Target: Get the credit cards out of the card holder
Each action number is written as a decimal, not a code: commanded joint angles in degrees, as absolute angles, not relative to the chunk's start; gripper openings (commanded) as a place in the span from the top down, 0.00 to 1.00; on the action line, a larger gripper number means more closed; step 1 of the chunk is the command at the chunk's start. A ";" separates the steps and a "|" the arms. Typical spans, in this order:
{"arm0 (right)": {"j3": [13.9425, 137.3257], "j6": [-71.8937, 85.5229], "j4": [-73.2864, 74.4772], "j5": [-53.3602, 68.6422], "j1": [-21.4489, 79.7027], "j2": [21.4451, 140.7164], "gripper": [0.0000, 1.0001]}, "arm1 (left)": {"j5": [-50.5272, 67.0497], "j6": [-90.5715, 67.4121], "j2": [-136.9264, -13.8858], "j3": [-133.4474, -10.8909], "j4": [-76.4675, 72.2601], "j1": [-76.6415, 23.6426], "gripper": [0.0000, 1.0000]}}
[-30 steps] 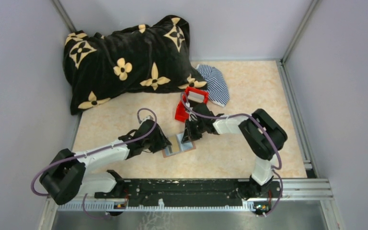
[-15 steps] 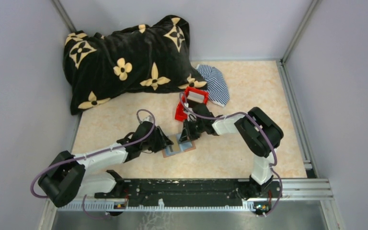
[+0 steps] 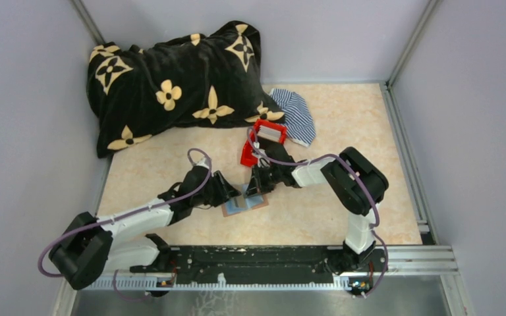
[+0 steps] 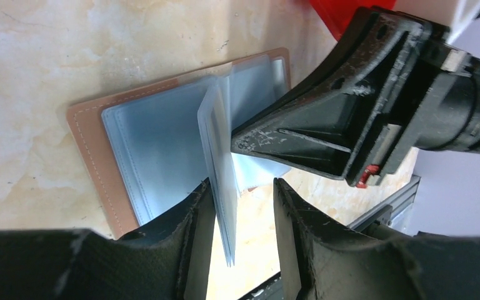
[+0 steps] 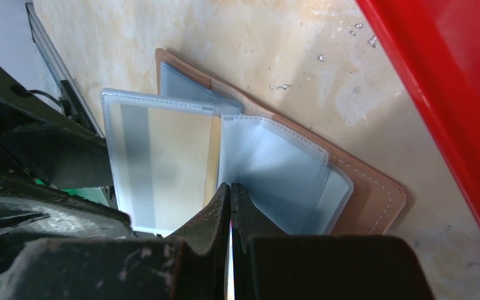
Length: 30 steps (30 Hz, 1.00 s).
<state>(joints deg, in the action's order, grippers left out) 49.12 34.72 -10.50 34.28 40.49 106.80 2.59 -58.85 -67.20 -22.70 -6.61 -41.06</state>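
The card holder [image 3: 242, 205] lies open on the table, tan leather [image 4: 84, 137] with clear bluish sleeves inside. One sleeve leaf [image 4: 215, 144] stands up on edge. My left gripper [image 4: 240, 212] is open, its fingers on either side of that leaf, which rests against the left finger [image 4: 197, 212]. My right gripper [image 5: 230, 185] is shut, its tip down on the sleeves at the holder's fold; it also shows in the left wrist view [image 4: 244, 139]. A yellowish strip [image 5: 212, 156] shows inside the raised leaf. No credit card can be clearly made out.
A red open-top box [image 3: 258, 141] stands just behind the holder and fills the right wrist view's corner [image 5: 450, 75]. A striped cloth [image 3: 296, 115] and a black flowered pillow [image 3: 171, 79] lie at the back. The table's rail [image 3: 270, 257] runs along the front.
My left arm has reached a little further toward the holder. A sleeve leaf now stands up between its fingers. The right gripper has stayed on the holder.
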 commanded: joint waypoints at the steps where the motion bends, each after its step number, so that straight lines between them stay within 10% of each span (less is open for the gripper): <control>1: 46.89 33.35 -6.69 31.17 41.83 110.47 1.00 | 0.95 -57.89 -61.82 -20.59 -4.39 -40.84 0.56; 30: 46.41 34.88 -8.16 32.17 41.75 110.84 1.00 | 7.45 -51.92 -62.48 -8.45 -44.32 -40.78 0.51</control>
<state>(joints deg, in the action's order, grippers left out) 49.12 36.64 -13.13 36.84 40.51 108.42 4.23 -55.88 -62.02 -4.91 -38.13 -40.82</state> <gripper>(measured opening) 0.003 0.485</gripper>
